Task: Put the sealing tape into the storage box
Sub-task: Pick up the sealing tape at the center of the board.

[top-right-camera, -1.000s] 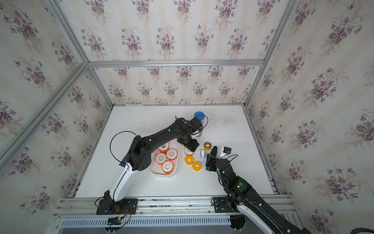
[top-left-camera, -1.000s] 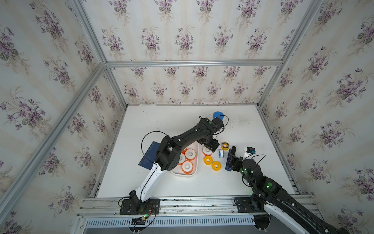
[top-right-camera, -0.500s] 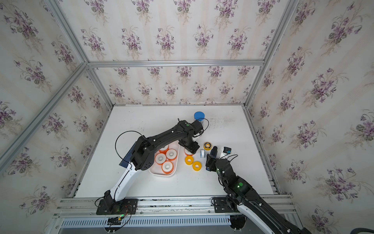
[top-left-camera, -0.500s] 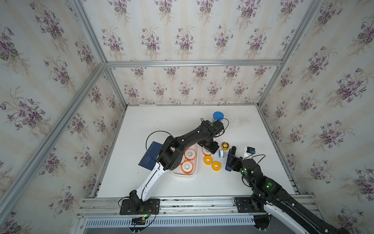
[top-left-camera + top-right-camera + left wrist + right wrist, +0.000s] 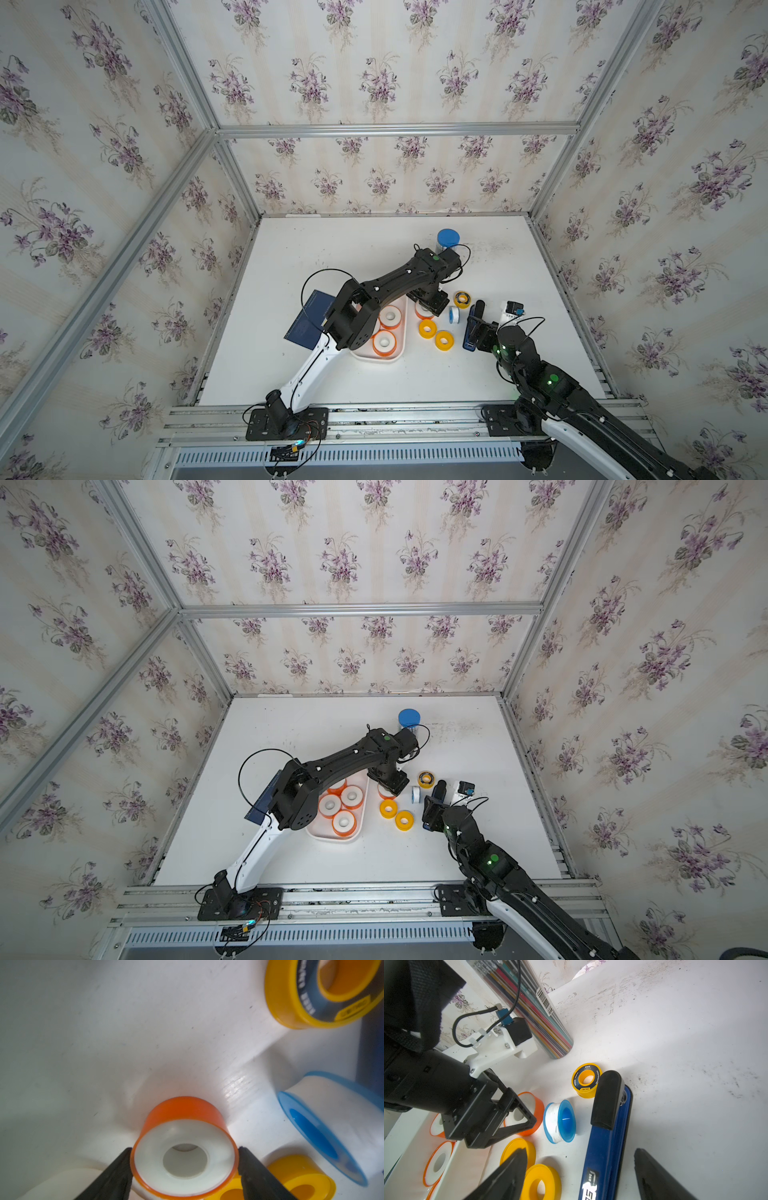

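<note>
1. Both top views: left gripper (image 5: 430, 305) dropped onto orange roll (image 5: 422, 312) beside storage box (image 5: 376, 358); right gripper (image 5: 473, 326) unmoved.
2. Left wrist: fingers (image 5: 116, 1174) pinch roll's rim, roll on table (image 5: 83, 1043).
3. Right wrist: right jaws wide open above blue bar (image 5: 608, 1136).

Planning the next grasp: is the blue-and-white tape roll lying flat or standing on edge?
Standing on edge. The blue-and-white roll rests on its white tape band, its blue face and hole pointing sideways.
</note>
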